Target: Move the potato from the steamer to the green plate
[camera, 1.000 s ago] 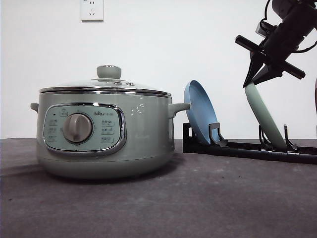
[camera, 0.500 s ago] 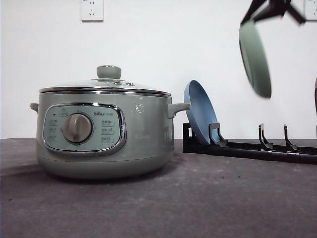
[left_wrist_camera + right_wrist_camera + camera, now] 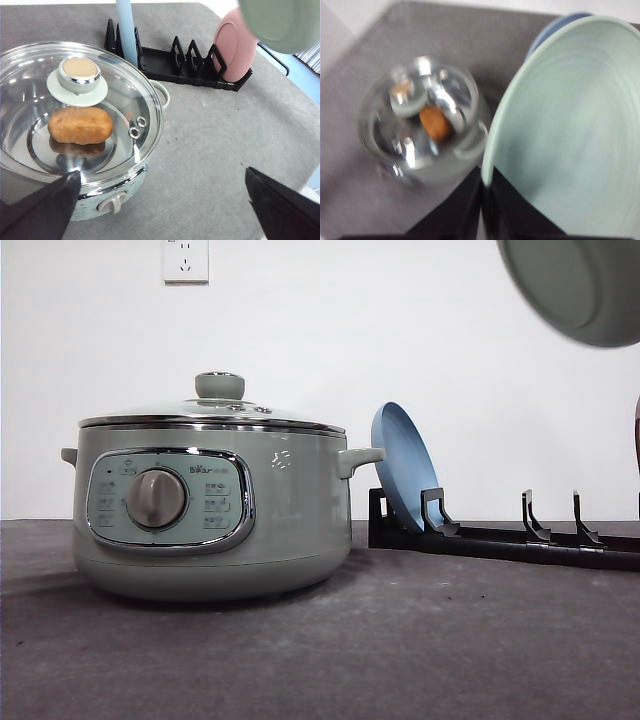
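The sage-green steamer [image 3: 210,510] stands at the table's left with its glass lid on. Through the lid the orange-brown potato [image 3: 80,125] lies on the pot's bottom, under the lid knob. The green plate [image 3: 580,285] hangs high in the air at the right, tilted, above the rack. My right gripper [image 3: 486,184] is shut on the green plate's [image 3: 565,135] rim, with the blurred steamer [image 3: 427,120] far below it. My left gripper [image 3: 162,200] hovers open above the steamer's [image 3: 120,192] front, fingers [image 3: 40,210] wide apart and holding nothing.
A black dish rack [image 3: 500,540] sits right of the steamer. It holds an upright blue plate [image 3: 403,465] and, farther along, a pink plate [image 3: 232,50]. Grey table surface stretches in front of the rack and the pot.
The green plate has risen out of the rack, climbing up and to the right. The right arm has left the top of the front view. The steamer has not moved.
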Action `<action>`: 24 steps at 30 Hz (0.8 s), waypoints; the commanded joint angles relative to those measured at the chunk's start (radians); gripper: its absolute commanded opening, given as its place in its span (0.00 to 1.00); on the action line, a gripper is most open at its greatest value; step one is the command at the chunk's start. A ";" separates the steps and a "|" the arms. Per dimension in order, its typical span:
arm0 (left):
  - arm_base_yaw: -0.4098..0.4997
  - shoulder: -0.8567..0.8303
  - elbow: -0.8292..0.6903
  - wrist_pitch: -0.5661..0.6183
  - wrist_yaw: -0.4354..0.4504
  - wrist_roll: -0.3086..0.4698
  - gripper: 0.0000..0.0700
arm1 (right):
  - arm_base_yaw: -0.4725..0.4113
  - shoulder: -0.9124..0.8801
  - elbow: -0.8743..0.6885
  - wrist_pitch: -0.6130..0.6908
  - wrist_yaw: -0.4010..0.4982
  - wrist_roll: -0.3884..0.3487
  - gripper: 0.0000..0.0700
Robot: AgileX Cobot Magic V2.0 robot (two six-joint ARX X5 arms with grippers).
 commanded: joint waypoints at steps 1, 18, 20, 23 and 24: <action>-0.005 0.005 0.022 0.008 0.006 0.002 0.96 | 0.063 -0.018 0.009 -0.028 0.086 -0.053 0.00; -0.005 0.005 0.023 0.009 0.006 0.001 0.96 | 0.747 -0.177 -0.391 -0.081 0.595 0.277 0.00; -0.005 0.005 0.023 0.009 0.006 0.001 0.96 | 0.805 -0.166 -0.457 -0.046 0.610 0.321 0.00; -0.005 0.005 0.023 0.009 0.006 0.001 0.96 | 0.889 -0.135 -0.549 0.021 0.636 0.387 0.00; -0.005 0.005 0.023 0.008 0.006 0.001 0.96 | 0.910 -0.121 -0.572 0.042 0.639 0.404 0.00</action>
